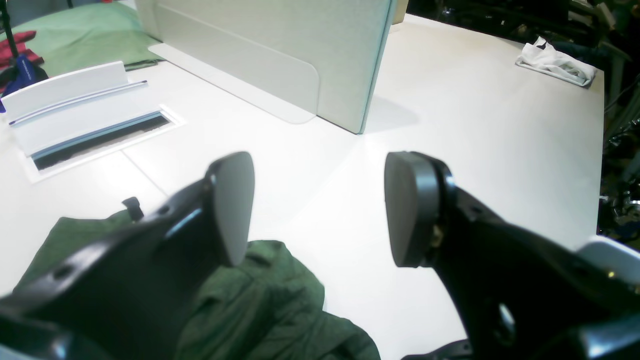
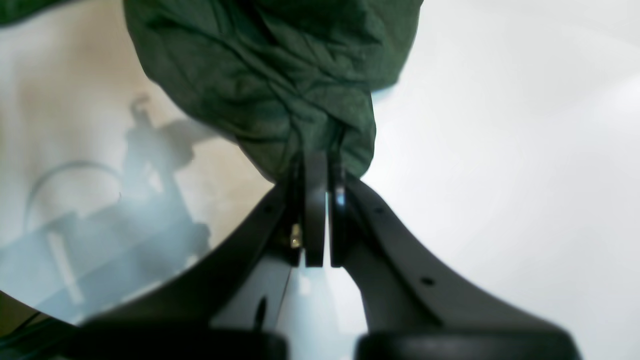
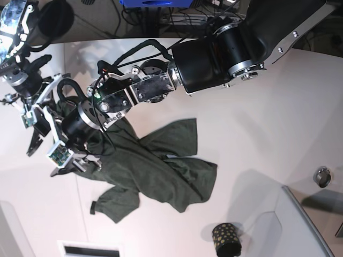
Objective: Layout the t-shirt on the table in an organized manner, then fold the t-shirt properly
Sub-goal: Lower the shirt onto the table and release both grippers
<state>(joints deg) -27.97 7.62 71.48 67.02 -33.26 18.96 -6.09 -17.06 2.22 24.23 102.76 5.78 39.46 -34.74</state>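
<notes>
In the base view the left arm hides one end of the t-shirt (image 3: pixel 155 171), and the right gripper (image 3: pixel 37 134) is too small to read. The right wrist view crops the shirt at its top edge; table (image 2: pixel 500 175) shadows are blurred.

Left pincer (image 1: pixel 320 210) gapes wide and empty; right pincer (image 2: pixel 320 210) is clamped tight.

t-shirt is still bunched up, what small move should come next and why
Probably bring the open left gripper down onto a free edge of the t-shirt and close there. The right gripper is already shut on a bunch of the fabric, the left holds nothing, and the shirt lies crumpled on the table. A second grip would likely let the two arms pull it flat.
</notes>
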